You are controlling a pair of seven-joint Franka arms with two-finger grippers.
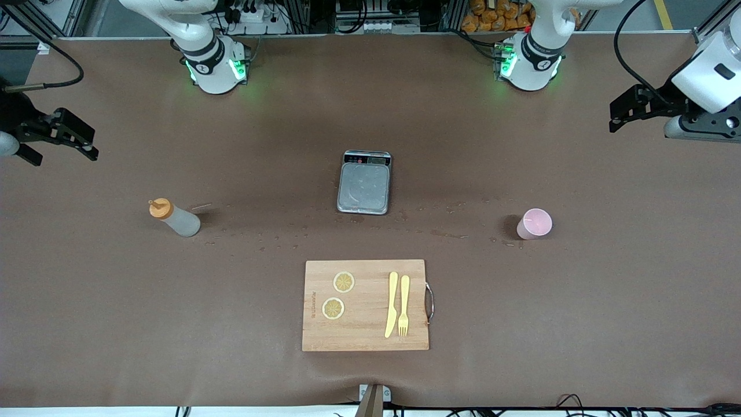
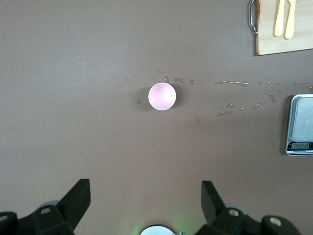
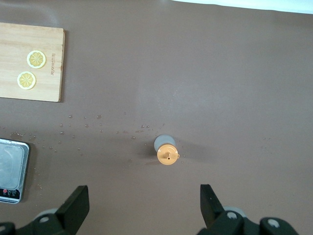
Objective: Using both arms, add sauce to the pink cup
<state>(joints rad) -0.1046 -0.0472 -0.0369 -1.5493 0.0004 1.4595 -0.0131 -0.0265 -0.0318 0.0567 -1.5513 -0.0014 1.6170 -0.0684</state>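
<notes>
The sauce bottle (image 1: 173,218), translucent whitish with an orange cap, stands toward the right arm's end of the table; it also shows in the right wrist view (image 3: 166,152). The pink cup (image 1: 534,223) stands upright toward the left arm's end and shows in the left wrist view (image 2: 162,96). My right gripper (image 1: 87,142) is open and empty, up over the table's edge at its own end (image 3: 144,203). My left gripper (image 1: 615,116) is open and empty, up over its own end (image 2: 145,198). Both are well apart from the bottle and cup.
A grey scale (image 1: 365,182) sits mid-table between the bottle and the cup. A wooden cutting board (image 1: 366,305) with two lemon slices (image 1: 344,282), a yellow knife and a fork (image 1: 403,304) lies nearer the front camera. Droplets are scattered on the brown mat (image 1: 451,234).
</notes>
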